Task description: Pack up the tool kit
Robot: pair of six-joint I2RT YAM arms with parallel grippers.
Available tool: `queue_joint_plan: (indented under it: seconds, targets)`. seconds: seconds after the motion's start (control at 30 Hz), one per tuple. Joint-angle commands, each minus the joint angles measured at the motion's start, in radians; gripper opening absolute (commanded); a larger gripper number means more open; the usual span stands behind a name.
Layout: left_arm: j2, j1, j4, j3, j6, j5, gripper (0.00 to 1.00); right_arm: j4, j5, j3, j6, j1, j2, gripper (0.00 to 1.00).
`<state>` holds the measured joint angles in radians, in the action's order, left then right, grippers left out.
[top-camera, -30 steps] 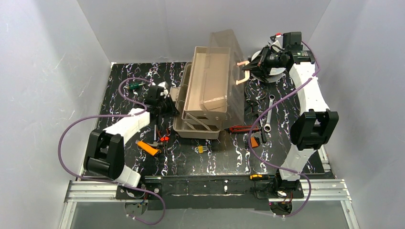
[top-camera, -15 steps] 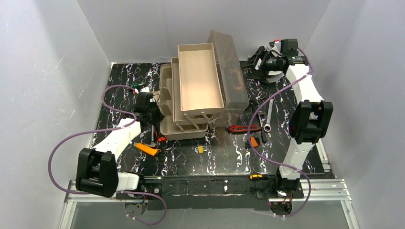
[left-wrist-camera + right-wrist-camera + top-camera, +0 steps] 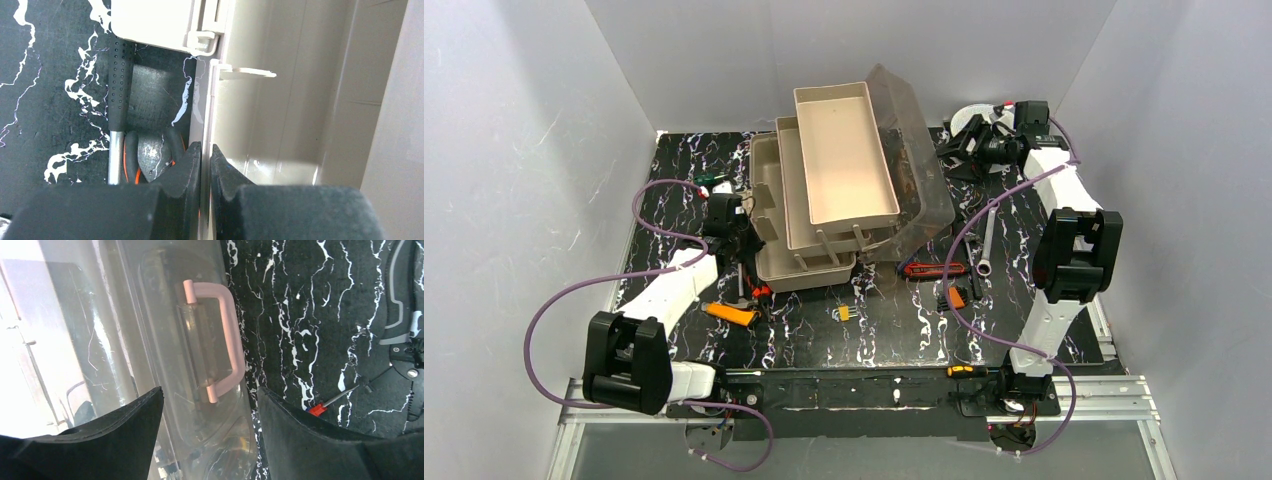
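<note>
The tool kit's taupe toolbox (image 3: 774, 268) stands open mid-table, its beige trays (image 3: 844, 150) fanned out in steps. Its smoky lid (image 3: 921, 175) hangs open to the right, pink handle (image 3: 227, 335) facing the mat. My left gripper (image 3: 746, 272) is shut on the thin side wall (image 3: 206, 115) at the box's near left corner. My right gripper (image 3: 207, 405) stands open just off the lid, holding nothing. Loose tools lie around: an orange knife (image 3: 732, 313), a red-and-black tool (image 3: 921, 270), a silver wrench (image 3: 989, 235).
A black-handled tool (image 3: 117, 100) and orange-trimmed pliers (image 3: 150, 162) lie against the box's left side. A red-tipped screwdriver (image 3: 320, 407) lies beside the lid. The wire spool (image 3: 977, 118) sits behind the right gripper. A green screwdriver (image 3: 709, 181) is at far left.
The right gripper let go of the handle and opened, moving lower. The lid dropped open rightward and the trays fanned out. The left gripper and box shifted left.
</note>
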<state>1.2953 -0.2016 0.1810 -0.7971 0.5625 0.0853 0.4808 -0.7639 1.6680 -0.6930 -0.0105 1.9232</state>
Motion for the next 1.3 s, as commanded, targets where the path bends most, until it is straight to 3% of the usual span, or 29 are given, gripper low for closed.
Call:
queue_joint_plan:
  seconds: [0.0, 0.17, 0.4, 0.67, 0.8, 1.1, 1.27]
  targets:
    - [-0.009, 0.026, -0.054, 0.001, 0.065, 0.061, 0.00, -0.064, -0.014, -0.053, -0.003, 0.021, -0.055, 0.77]
    - [-0.011, 0.033, -0.059, -0.006, 0.073, 0.058, 0.00, -0.126, 0.044, -0.167, -0.028, 0.007, -0.030, 0.76]
    - [-0.009, 0.039, -0.106, 0.024, 0.108, 0.040, 0.00, -0.123, 0.109, -0.180, -0.018, -0.027, 0.023, 0.75]
    - [-0.043, 0.071, -0.198, 0.112, 0.210, 0.010, 0.00, -0.041, 0.190, -0.127, 0.047, -0.025, 0.037, 0.74]
    - [-0.042, 0.077, -0.264, 0.148, 0.256, -0.027, 0.00, 0.046, 0.219, -0.021, 0.105, 0.036, 0.074, 0.74]
    - [-0.037, 0.080, -0.291, 0.145, 0.275, -0.081, 0.00, 0.075, 0.211, 0.097, 0.112, 0.116, 0.089, 0.69]
    - [-0.017, 0.080, -0.330, 0.144, 0.280, -0.135, 0.00, 0.106, 0.212, 0.121, 0.143, 0.125, 0.104, 0.61]
